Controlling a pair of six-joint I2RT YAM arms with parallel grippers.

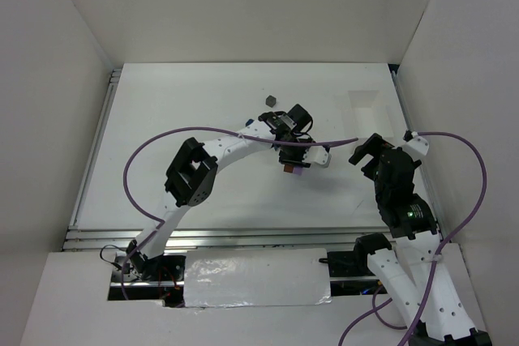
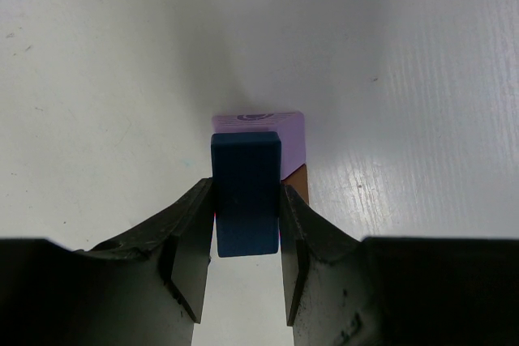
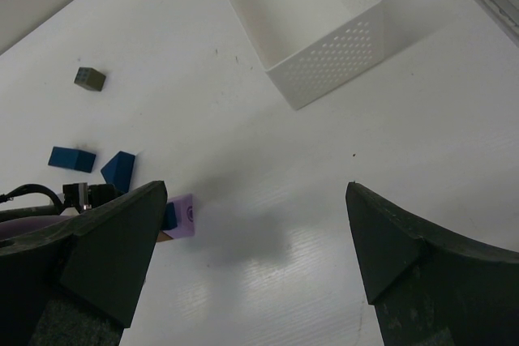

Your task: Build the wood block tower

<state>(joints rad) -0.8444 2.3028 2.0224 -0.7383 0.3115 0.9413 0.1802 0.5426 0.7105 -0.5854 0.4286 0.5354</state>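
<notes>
Navy blue block (image 2: 246, 200), lavender block (image 2: 292, 142), brown-orange block (image 2: 298, 181), grey cube (image 3: 89, 79), white perforated tray (image 3: 328, 58), black fingers (image 2: 186, 241).

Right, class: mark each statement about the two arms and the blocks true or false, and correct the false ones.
1. The left gripper is shut on a dark blue block. True.
2. The right gripper holds the grey cube. False: its jaws stand open with nothing between them; the cube lies alone on the table.
3. A lavender block sits just beyond the held block in the left wrist view. True.
4. Two loose blue blocks lie inside the white tray. False: they lie on the table, outside it.
</notes>
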